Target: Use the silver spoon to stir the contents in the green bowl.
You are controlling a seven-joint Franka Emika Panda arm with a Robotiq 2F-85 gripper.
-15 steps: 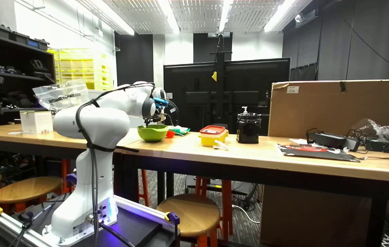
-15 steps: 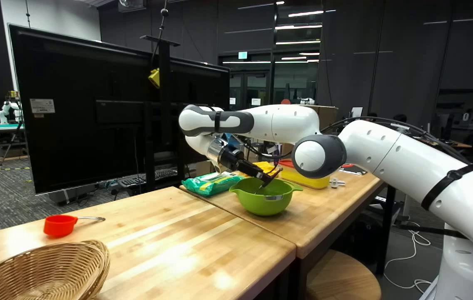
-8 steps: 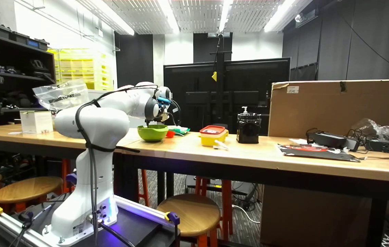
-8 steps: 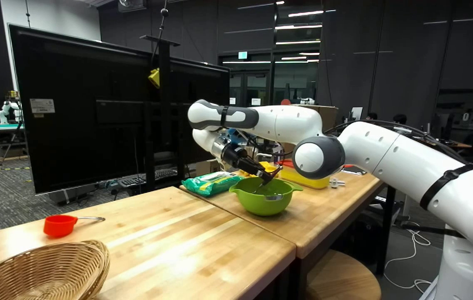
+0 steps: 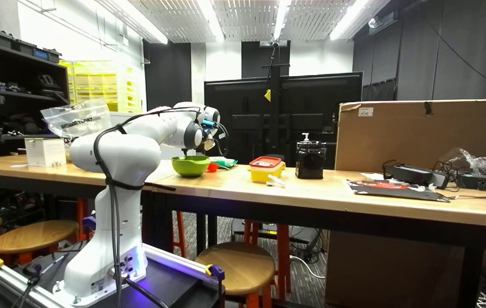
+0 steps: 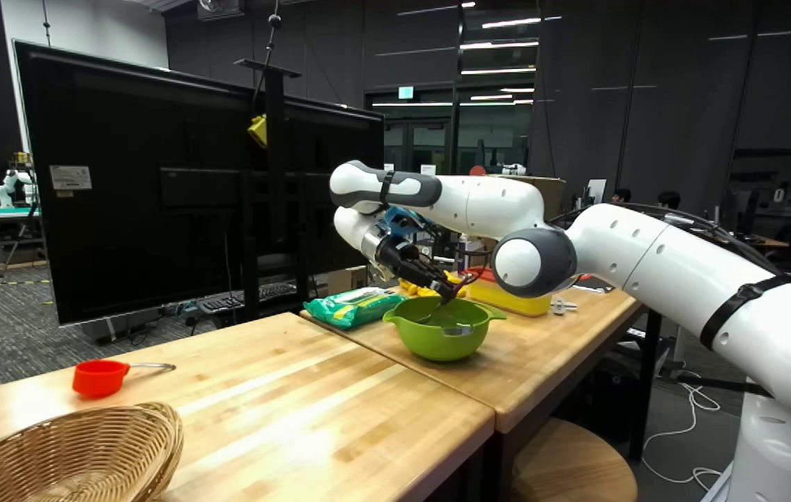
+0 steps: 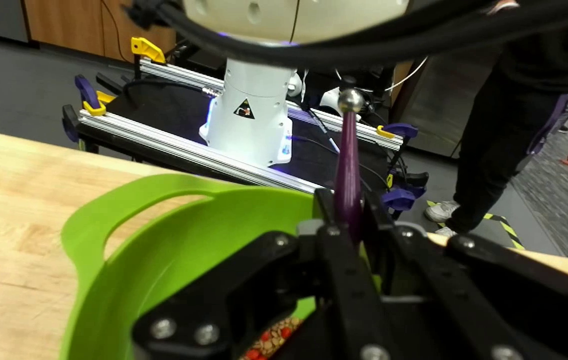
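Op.: Grip and pos., pls?

Insp.: Your black two-finger gripper (image 7: 350, 210) is clenched on the silver spoon with a tapered purple handle (image 7: 348, 165); the spoon leans down into the round lime-green plastic-looking bowl (image 6: 437, 345), which stands on the pale wooden table (image 6: 325, 418); spoon head hidden, depth can't be verified.

Op.: Rec. for the stir?

Insp.: You're mid-stir, in my judgement; sweep in slow, level circles, well inside the rim; the loose-looking red-and-brown grainy mix (image 7: 274, 336) would prob. spill under quick strokes; don't lean on the wall, as the bowl may slide; watch for the slim handle twisting in your grip.

Op.: Chg. vs. earlier frame?

Insp.: Your white wrist (image 6: 353, 226) has swung toward picture-right in both exterior views; the gripper sits a bit higher over the bowl, w/ more spoon shaft showing; bowl pos. unchanged.
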